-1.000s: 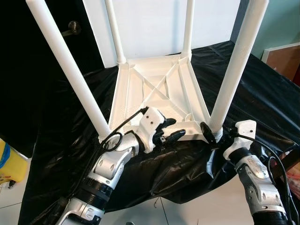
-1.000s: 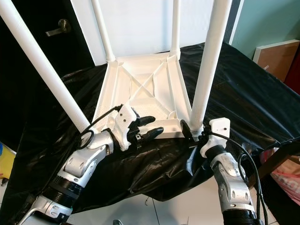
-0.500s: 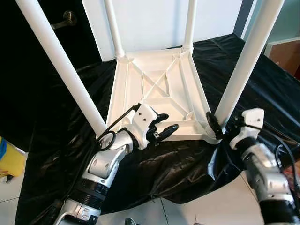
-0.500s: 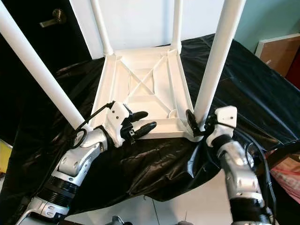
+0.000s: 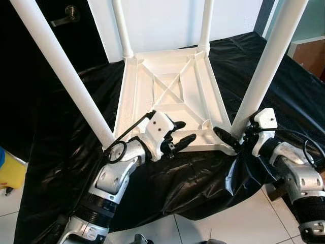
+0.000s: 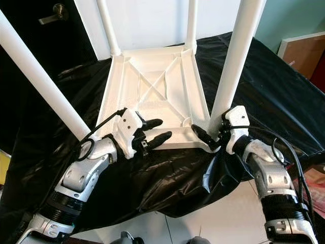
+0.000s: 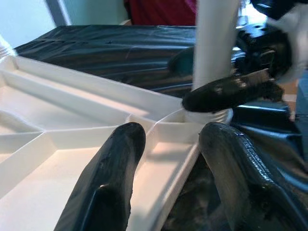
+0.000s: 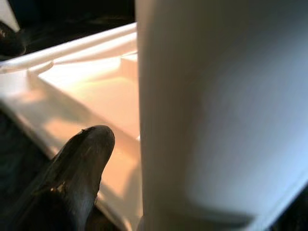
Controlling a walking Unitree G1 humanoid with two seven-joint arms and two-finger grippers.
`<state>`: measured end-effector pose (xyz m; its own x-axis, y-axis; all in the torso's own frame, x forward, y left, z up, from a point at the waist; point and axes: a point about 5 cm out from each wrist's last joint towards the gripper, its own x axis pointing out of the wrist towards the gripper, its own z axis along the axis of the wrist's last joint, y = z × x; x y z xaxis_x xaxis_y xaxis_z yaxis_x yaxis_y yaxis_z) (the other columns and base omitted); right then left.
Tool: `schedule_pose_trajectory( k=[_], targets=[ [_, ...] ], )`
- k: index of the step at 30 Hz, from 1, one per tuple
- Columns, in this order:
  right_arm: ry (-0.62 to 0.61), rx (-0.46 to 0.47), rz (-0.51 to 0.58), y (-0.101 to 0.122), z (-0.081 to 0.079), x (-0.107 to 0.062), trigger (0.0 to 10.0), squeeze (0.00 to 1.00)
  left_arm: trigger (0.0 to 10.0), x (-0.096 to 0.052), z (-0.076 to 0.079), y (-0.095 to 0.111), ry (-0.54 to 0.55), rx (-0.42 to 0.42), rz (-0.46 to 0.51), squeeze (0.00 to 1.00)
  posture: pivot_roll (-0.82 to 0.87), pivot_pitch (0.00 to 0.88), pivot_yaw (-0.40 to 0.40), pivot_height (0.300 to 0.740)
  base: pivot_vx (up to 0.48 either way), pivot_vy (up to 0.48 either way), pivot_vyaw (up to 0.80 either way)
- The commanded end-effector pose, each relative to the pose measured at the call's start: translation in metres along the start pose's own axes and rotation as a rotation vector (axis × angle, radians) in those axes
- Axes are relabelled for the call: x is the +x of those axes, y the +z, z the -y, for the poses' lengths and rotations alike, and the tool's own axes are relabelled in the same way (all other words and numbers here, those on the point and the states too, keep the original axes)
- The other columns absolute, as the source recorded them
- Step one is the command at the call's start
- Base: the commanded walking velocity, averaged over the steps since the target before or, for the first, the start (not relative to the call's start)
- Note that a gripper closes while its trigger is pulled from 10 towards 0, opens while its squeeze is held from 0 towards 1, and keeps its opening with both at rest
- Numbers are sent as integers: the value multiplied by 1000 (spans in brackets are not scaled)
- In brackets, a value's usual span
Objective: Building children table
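Note:
The white children's table (image 5: 167, 96) lies upside down on a black plastic sheet, with its legs pointing up. My left gripper (image 5: 185, 130) is open at the tabletop's near edge. In the left wrist view its fingers (image 7: 115, 178) straddle the white rim. My right gripper (image 5: 234, 133) is open around the base of the near right leg (image 5: 264, 66). One black finger (image 7: 226, 91) crosses the front of the leg's socket and the other is hidden behind the leg. In the right wrist view the leg (image 8: 216, 110) stands close beside one finger (image 8: 77, 168).
The black sheet (image 5: 284, 96) covers a raised surface and drapes over its near edge onto white floor tiles (image 5: 238, 213). The near left leg (image 5: 66, 71) slants up beside my left arm. A dark door (image 5: 30, 61) is at the left and a brown panel (image 5: 311, 55) at the right.
My right wrist has swung round the base of the near right leg toward its right side, fingers still around it. The left gripper stays at the rim. The camera has shifted slightly.

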<state>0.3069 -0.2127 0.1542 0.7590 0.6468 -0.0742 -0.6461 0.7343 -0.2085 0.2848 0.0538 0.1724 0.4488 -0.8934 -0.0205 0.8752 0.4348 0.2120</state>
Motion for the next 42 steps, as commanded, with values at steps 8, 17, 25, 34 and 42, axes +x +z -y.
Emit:
schedule_pose_trajectory(
  k=[8,17,25,34,42],
  targets=[
    [54,-10,-3,1,-1,0,0,0,10000,2,5,2,-50,-22,16,0,-119,94,86,740,0,0,0],
    [-14,35,22,-3,-5,-5,10000,0,10000,5,5,4,-57,-16,16,0,-119,104,88,740,0,0,0],
    [-223,53,32,-4,-19,-3,10000,0,10000,4,5,3,-50,-24,19,0,-125,110,83,740,0,0,0],
    [-674,165,-36,-17,-39,1,10000,0,10000,4,5,3,-43,-35,22,0,-135,119,83,740,0,0,0],
    [-897,270,-53,-20,-64,13,10000,0,10000,5,3,4,-35,-40,30,0,-131,119,82,740,0,0,0]
  ],
)
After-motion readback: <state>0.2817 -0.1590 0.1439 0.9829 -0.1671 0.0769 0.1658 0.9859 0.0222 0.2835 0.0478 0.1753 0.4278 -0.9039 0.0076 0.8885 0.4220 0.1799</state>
